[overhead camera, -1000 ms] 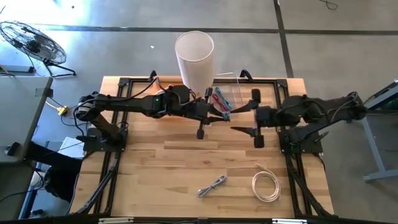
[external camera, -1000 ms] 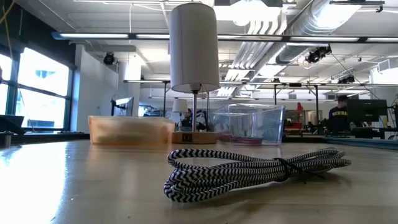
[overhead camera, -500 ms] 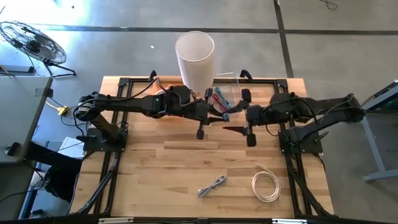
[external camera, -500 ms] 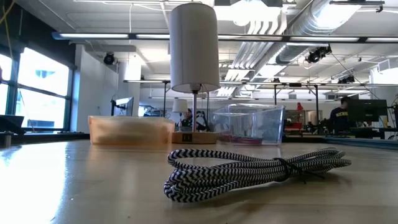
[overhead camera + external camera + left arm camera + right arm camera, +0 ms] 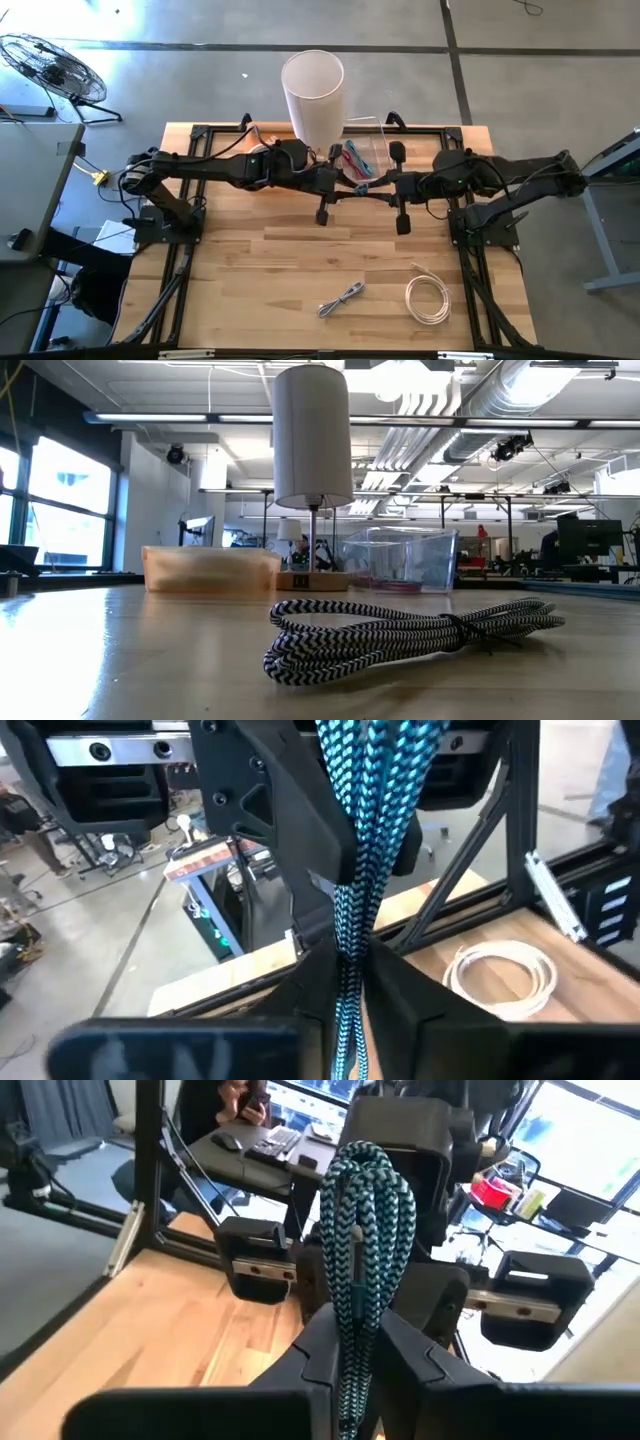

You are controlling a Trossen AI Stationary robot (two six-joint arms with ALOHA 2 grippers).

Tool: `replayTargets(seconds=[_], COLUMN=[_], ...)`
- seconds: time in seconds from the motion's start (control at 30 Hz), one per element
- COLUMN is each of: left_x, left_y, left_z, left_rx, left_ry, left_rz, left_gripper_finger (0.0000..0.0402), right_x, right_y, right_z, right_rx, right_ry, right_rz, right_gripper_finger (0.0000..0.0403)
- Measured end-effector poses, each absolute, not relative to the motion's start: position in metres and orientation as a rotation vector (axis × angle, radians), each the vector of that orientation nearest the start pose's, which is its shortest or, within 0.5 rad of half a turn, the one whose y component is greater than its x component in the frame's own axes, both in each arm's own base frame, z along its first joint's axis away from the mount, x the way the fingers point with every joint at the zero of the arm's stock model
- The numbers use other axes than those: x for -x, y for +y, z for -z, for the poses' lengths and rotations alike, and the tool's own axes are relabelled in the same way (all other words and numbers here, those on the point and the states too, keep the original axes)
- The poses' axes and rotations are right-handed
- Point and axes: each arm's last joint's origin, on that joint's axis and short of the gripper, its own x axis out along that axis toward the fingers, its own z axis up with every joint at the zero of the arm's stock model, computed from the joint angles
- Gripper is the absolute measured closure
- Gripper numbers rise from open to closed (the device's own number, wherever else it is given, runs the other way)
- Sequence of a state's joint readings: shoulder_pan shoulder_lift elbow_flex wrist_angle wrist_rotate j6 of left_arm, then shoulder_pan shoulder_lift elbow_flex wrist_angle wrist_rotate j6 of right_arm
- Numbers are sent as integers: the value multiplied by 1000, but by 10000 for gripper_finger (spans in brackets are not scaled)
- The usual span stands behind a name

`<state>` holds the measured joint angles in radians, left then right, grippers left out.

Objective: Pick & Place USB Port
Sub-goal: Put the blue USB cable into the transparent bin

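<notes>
I have both my left fingers (image 5: 345, 982) and right fingers (image 5: 352, 1342) pinching the teal braided cable (image 5: 367, 189) beside the lamp (image 5: 313, 95), its length spanning them

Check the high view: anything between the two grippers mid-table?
Yes: the teal braided cable spans between the left gripper and right gripper; both wrist views show each closed on it.

You see two matte-black jointed arms, the left arm (image 5: 215, 168) and right arm (image 5: 505, 175), on black frame bases.
</notes>
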<state>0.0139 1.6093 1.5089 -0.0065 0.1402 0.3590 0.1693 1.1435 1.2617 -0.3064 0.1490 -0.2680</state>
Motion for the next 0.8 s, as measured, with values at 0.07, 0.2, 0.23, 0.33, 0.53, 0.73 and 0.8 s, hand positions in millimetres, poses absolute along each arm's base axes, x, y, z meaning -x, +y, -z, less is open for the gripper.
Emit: replayTargets(seconds=[0.07, 0.2, 0.23, 0.33, 0.53, 0.73, 0.8], left_x=[-376, -376, -376, -375, -372, -362, -356], left_y=[1, 1, 1, 1, 1, -7, -14], left_z=[-392, -393, -393, -393, -379, -369, -370], left_rx=[-362, -335, -318, -300, -286, -304, -332], left_ry=[87, 83, 86, 88, 232, 407, 439], left_rz=[140, 139, 138, 153, 175, 107, 102], left_gripper_finger=[335, 297, 288, 265, 236, 233, 232], right_x=[-239, -238, -237, -233, -218, -207, -207], right_y=[36, 36, 36, 35, 28, 2, -11], right_z=[-413, -413, -413, -410, -401, -395, -393], right_rx=[304, 304, 305, 300, 260, 139, 95], right_ry=[191, 197, 205, 251, 397, 482, 507], right_rz=[-46, -47, -47, -9, 178, 401, 429], right_gripper_finger=[377, 377, 377, 377, 377, 377, 378])
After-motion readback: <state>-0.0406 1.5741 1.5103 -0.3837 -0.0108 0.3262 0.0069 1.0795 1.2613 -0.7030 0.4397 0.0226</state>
